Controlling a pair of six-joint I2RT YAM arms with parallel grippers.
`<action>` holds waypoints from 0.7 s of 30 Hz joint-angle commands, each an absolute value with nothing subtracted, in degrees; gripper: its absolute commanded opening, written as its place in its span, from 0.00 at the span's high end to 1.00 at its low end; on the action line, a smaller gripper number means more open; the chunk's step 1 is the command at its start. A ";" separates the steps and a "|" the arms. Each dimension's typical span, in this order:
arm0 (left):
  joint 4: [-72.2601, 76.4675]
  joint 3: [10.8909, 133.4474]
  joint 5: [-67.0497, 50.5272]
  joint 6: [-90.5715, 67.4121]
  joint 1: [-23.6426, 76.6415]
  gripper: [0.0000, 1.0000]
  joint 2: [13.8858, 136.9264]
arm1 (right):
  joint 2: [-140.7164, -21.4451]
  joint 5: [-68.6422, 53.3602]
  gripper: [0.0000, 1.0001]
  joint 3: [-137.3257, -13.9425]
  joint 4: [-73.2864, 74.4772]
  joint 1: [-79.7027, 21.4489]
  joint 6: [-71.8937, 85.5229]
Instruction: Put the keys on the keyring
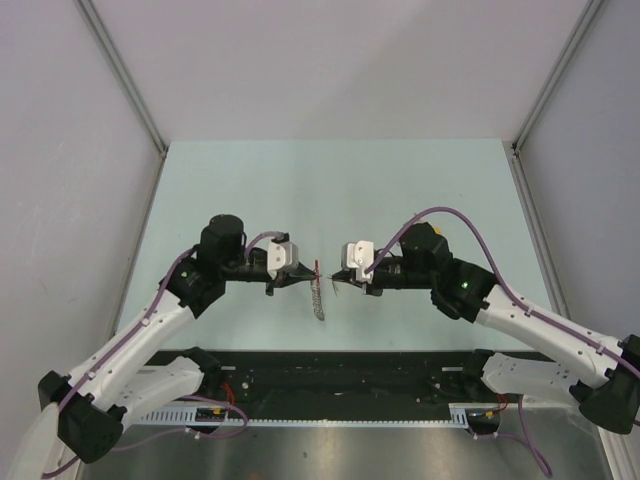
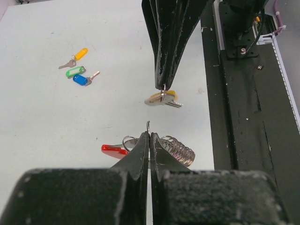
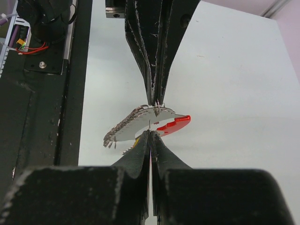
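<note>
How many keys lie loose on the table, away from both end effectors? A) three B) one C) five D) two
A: the left wrist view shows a cluster of three, a yellow-headed key, a green-headed key and a blue-headed key, none of them gripped.

Left wrist view: the left fingers point(image 2: 138, 152) cover the middle of the keyring point(image 2: 180, 150); its loop shows only in part. The yellow key point(image 2: 161, 99) is nearly all hidden behind the right fingers point(image 3: 140, 151) in the right wrist view. Top view: both items too small to resolve.
</note>
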State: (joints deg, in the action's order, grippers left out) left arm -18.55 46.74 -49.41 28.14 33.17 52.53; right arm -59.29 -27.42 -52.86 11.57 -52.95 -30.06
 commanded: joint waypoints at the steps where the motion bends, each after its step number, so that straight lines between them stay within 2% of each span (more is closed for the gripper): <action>1: -16.79 47.29 -49.57 31.29 33.57 1.00 51.06 | -58.53 -26.98 1.00 -55.37 13.45 -52.12 -29.44; 21: -16.08 45.53 -51.33 34.45 34.54 0.99 50.71 | -62.31 -29.88 1.00 -55.98 13.01 -51.50 -30.58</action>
